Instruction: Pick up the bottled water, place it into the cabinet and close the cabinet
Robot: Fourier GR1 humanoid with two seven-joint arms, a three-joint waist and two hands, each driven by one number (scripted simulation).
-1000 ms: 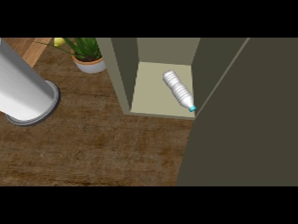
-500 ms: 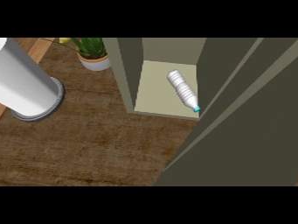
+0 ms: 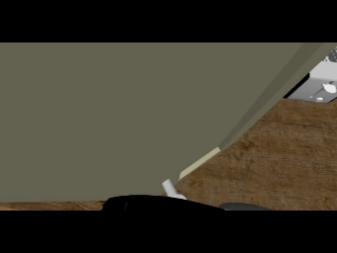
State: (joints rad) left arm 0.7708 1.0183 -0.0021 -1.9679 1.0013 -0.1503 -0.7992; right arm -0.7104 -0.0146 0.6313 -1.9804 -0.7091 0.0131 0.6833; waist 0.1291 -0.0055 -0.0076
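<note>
The olive cabinet door (image 3: 120, 118) fills most of the head view and hides the cabinet's inside. The bottled water does not show. A thin pale strip of the cabinet's inner edge (image 3: 200, 163) peeks out beside the door's lower right corner. A small light grey handle (image 3: 169, 188) sticks out near that corner. Just under it, at the view's lower edge, lies a black shape that looks like my right hand (image 3: 156, 203), close against the door. My left hand is out of sight.
A white appliance with a knob (image 3: 322, 84) stands at the upper right on the brown wooden counter (image 3: 287, 158). The counter shows only to the right of the door and as a thin strip at the lower left.
The door has swung left across the opening and now covers the bottle, the plant and the white cylinder. The view has stayed about the same, the door's swing bringing the white appliance in.
</note>
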